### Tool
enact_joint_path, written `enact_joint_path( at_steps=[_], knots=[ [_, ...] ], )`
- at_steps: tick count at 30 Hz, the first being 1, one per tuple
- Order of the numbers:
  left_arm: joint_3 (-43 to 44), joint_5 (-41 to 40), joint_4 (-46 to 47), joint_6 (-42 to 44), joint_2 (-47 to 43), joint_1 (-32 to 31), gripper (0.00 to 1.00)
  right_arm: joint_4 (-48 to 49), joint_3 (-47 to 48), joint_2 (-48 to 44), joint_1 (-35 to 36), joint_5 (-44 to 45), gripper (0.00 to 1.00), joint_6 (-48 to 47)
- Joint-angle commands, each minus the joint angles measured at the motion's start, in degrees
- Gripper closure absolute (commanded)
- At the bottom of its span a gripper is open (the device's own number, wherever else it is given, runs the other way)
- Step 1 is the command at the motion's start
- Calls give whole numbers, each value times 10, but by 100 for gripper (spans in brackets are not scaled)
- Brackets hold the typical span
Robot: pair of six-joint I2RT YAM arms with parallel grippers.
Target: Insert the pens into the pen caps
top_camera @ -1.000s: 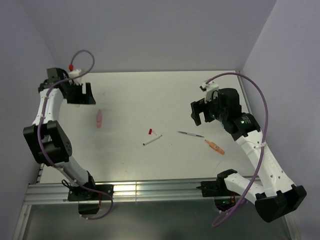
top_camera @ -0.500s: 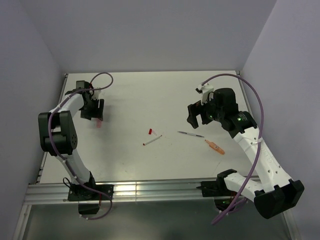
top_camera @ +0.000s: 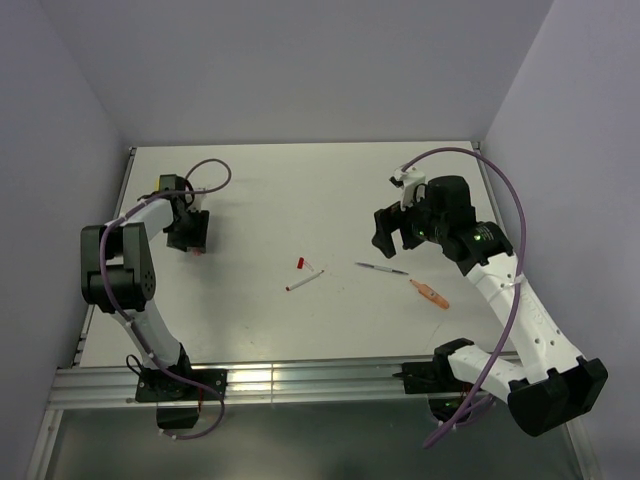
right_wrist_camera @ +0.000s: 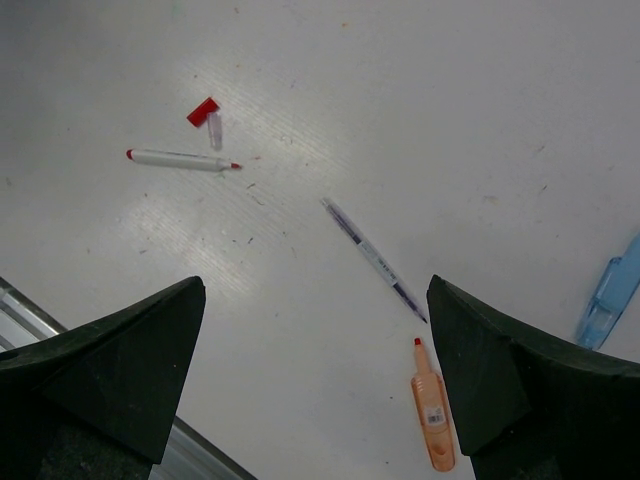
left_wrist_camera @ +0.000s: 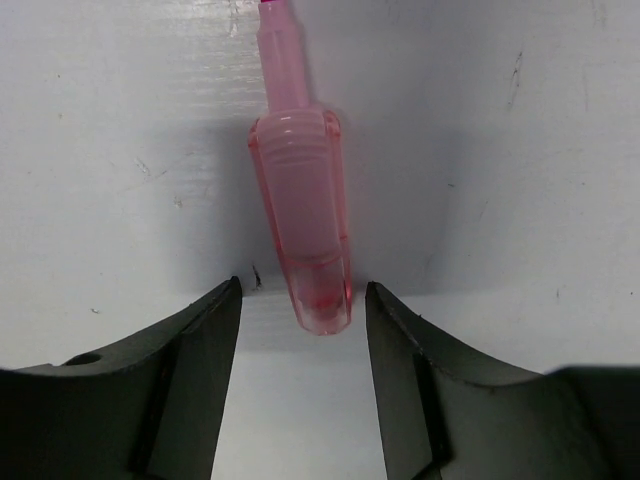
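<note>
**A:** Left gripper (top_camera: 188, 232) is sitting slightly further over the pink pen (top_camera: 199, 251) than half a second ago. Right gripper (top_camera: 395, 237) is barely shifting.

**B:** Rest of the overhead?

**A:** Pink pen is lying mostly hidden under the left fingers, one end peeking out. Right gripper is hovering over the table (top_camera: 270, 190). Grey pen (top_camera: 381, 268) is lying just below it, orange pen (top_camera: 430, 293) nearer its base, white pen (top_camera: 304, 281) and red cap (top_camera: 301, 263) well off to its left.

**B:** Left wrist?

**A:** Jaws are standing apart. Pink pen's (left_wrist_camera: 300, 200) blunt end is sitting between the tips, nib pointing away ahead; contact, can't tell.

**B:** Right wrist?

**A:** Jaws are gaping wide, gripping nothing. Grey pen (right_wrist_camera: 375, 260) is lying ahead between the fingers and orange pen (right_wrist_camera: 432, 415) is close by the view's right-hand finger. Blue pen (right_wrist_camera: 608, 295) is showing at the far right edge. White pen (right_wrist_camera: 180, 160) is ahead-left, red cap (right_wrist_camera: 203, 111) just beyond it.
</note>
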Motion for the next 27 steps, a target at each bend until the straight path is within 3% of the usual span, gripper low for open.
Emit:
enact_joint_path(
  at_steps=[1,19,27],
  knots=[
    [-14,2,28,-10,-4,-3,43,2,3,7,-3,-11,0,-3],
    [80,18,31,-12,59,-19,45,2,-2,6,-3,-11,0,-9],
    [93,30,5,-43,57,-21,74,5,15,13,-3,-57,0,-46]
  ],
)
